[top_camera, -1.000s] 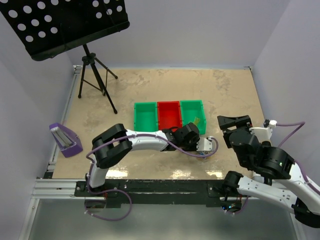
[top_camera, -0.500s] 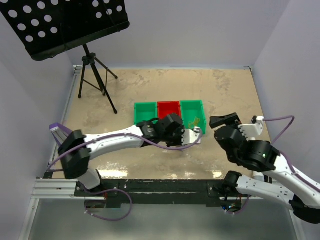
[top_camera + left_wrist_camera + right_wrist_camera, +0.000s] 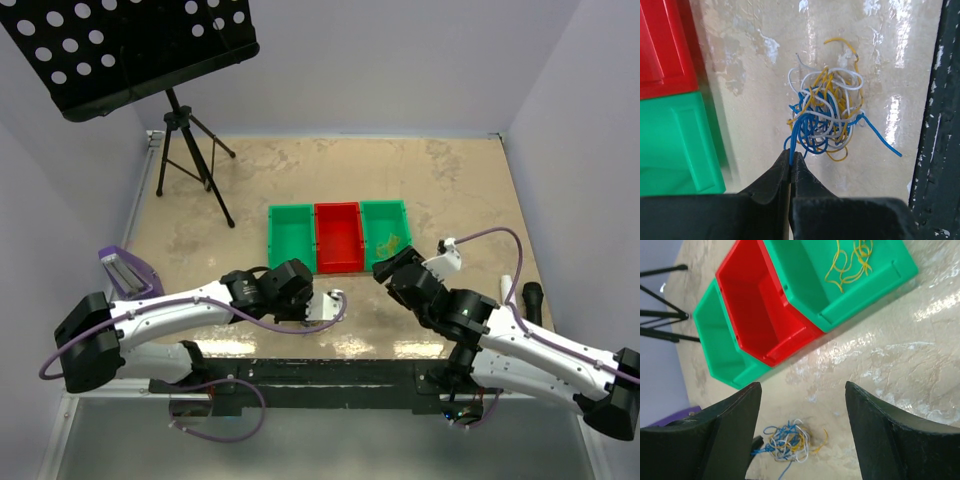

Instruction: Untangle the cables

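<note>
Pinching a blue strand (image 3: 797, 132) at the edge of the cables (image 3: 825, 117), left tool (image 3: 791, 157) was clamped on it. Right tool (image 3: 802, 387) stood with fingers apart, empty. Cables lay heaped on the surface (image 3: 755, 100) near the bins (image 3: 795, 335). Likely hazard: a pull would drag the whole knot, nothing pinning it.

The left gripper (image 3: 791, 156) has moved left along the front of the bins (image 3: 338, 236); the right gripper (image 3: 802, 387) has lowered toward them.
</note>
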Controlling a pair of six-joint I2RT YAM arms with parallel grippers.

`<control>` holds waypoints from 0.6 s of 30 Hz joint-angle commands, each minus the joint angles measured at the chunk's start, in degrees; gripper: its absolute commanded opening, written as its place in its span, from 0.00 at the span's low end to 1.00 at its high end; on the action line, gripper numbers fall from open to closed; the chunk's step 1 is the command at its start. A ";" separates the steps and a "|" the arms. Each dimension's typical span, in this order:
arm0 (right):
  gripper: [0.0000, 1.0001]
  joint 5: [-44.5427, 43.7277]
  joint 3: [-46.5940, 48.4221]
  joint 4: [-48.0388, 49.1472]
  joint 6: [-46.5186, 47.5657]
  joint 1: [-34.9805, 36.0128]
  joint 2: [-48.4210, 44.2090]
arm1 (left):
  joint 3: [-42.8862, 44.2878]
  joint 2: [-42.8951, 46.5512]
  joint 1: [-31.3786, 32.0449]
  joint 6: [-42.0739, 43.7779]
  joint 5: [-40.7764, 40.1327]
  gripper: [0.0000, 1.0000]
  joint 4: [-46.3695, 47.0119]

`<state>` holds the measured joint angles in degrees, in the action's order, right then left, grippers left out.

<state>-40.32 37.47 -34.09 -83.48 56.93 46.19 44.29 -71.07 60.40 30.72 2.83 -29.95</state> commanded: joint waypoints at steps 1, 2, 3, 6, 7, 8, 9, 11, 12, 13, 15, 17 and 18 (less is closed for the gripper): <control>0.72 7.69 -3.72 13.51 5.78 -0.15 -1.29 | -4.03 1.63 -0.20 1.35 -4.92 0.00 5.42; 0.72 9.19 -3.90 14.48 6.92 -0.06 -0.24 | -5.52 1.90 -0.37 1.71 -5.90 0.00 6.65; 0.72 11.03 -4.07 16.23 8.23 -0.06 0.90 | -6.66 2.07 -0.63 1.89 -6.52 0.00 7.45; 0.72 16.57 -5.39 22.46 11.40 -0.06 6.00 | -10.27 2.77 -1.43 1.71 -7.75 0.00 9.38; 0.72 17.98 -5.65 24.05 11.85 0.03 7.75 | -11.41 2.95 -1.60 1.54 -8.19 0.00 9.91; 0.72 19.30 -6.09 25.55 12.55 0.03 9.16 | -12.47 3.47 -1.78 1.54 -8.89 0.00 10.35; 0.71 20.18 -6.27 27.04 12.99 0.03 10.74 | -13.35 3.91 -1.87 1.54 -9.68 0.00 11.05; 0.69 22.02 -6.62 29.76 14.13 0.03 13.12 | -14.84 4.79 -2.22 2.15 -11.17 0.00 12.20; 0.68 22.82 -6.80 31.00 14.57 0.11 14.26 | -15.55 4.97 -2.39 2.67 -11.96 0.00 12.81; 0.67 23.78 -6.80 32.14 15.19 0.03 15.32 | -16.42 4.97 -2.31 3.11 -12.58 0.00 13.08; 0.65 25.28 -6.89 33.73 16.33 0.03 17.34 | -18.18 4.97 -2.48 3.82 -14.07 0.00 14.39; 0.64 27.39 -7.06 36.27 17.39 0.03 18.40 | -19.41 5.24 -2.57 4.08 -14.78 0.00 15.62; 0.65 28.35 -7.41 37.15 17.82 0.03 18.75 | -19.51 5.41 -2.57 4.00 -14.87 0.00 15.98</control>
<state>-17.43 30.65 -4.93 -69.30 56.95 63.92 26.57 -66.81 58.24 32.91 -8.75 -18.06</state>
